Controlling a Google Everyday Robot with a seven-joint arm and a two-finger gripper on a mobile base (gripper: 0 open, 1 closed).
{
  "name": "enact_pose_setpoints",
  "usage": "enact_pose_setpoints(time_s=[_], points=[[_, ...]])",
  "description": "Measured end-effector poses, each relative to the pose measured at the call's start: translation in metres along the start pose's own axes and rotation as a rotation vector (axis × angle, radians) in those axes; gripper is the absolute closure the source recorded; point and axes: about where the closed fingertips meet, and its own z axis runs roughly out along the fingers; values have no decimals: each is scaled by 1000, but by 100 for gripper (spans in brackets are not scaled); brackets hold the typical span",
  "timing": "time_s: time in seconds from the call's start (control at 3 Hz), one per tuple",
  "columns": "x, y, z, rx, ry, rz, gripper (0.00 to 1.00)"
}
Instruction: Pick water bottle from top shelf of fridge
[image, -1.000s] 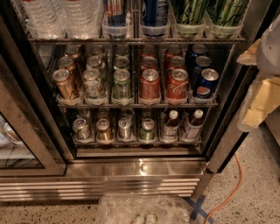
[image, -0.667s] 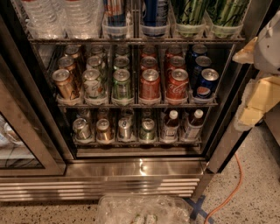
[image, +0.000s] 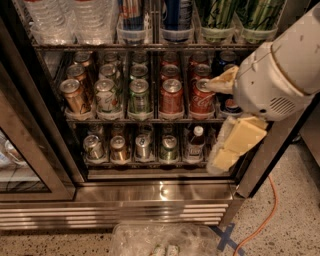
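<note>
- Camera view looks down into the fridge (image: 150, 192). One glass door (image: 20, 165) stands closed at the far left, and the door's dark frame bounds the opening on that side.
- At the left end of the top shelf (image: 100, 46) stands the water bottle (image: 47, 17), touching a second clear ribbed bottle (image: 92, 17) on its right.
- Both are upright with the long axis vertical, and their necks are cut off by the upper edge of the view.
- The shelf's straight front rail runs just under the bottle bases, with free air in front of it.
- Farther right on the same rack stand green-patterned tall cans (image: 220, 15).
- One rack down, soda cans (image: 171, 95) stand packed in rows from side to side.
- The gripper (image: 212, 126) hangs at the right, in front of the middle and bottom racks, lower than the water bottle and well apart from it.
- Its yellow fingers (image: 225, 80) are spread wide and hold nothing.
- An orange cable (image: 260, 225) lies on the floor beside the fridge's right corner.
</note>
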Motion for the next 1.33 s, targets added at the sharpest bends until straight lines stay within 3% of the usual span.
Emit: enact_pose_setpoints(time_s=[0.33, 0.67, 1.0, 1.33], points=[[-44, 26, 17, -97, -150, -88, 0], [-45, 26, 18, -96, -151, -89, 0], [-72, 25, 38, -81, -220, -107, 0], [-122, 21, 87, -103, -375, -149, 0]])
